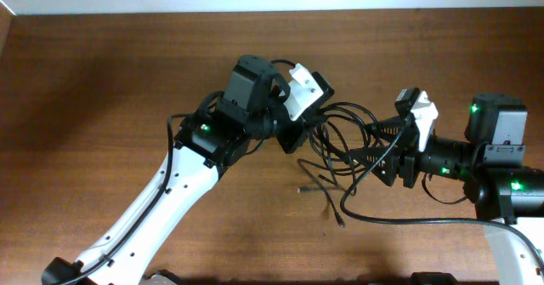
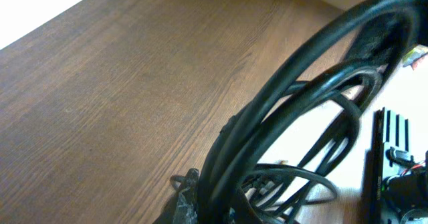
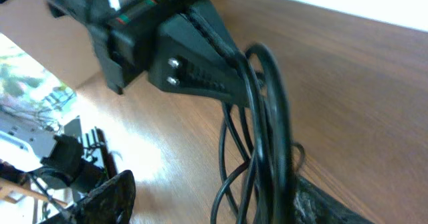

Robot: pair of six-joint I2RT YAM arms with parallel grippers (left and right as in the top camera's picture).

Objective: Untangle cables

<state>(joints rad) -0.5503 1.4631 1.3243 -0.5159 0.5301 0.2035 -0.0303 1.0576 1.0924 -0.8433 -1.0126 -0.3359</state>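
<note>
From overhead, your left end effector (image 1: pixel 304 134) sits near the middle of the worktop (image 1: pixel 102 81), closed on the cables (image 1: pixel 340 119) at the left edge of the tangle. The loops spread rightward from that grip to your right end effector (image 1: pixel 367 145), whose jaws stand apart with the right edge of the tangle lying between them. Below the two end effectors, two loose cable ends trail onto the wood, each finishing in a small plug. One longer strand curves away over the right arm.

In the left wrist view, the cables fill the right half of the frame as thick dark arcs, very close to the lens. They gather into one bundle that runs down to the bottom edge, where your left end effector pinches them. The fingers themselves are too dark and cropped to make out. Bare wood lies to the left of the bundle.

In the right wrist view, your own fingers (image 3: pixel 107 197) sit at the lower corners, wide apart and gripping nothing. Several strands hang down between them and lie against the right-hand finger. They rise to the black finger of the left end effector at upper left, which is clamped on them above the worktop.
</note>
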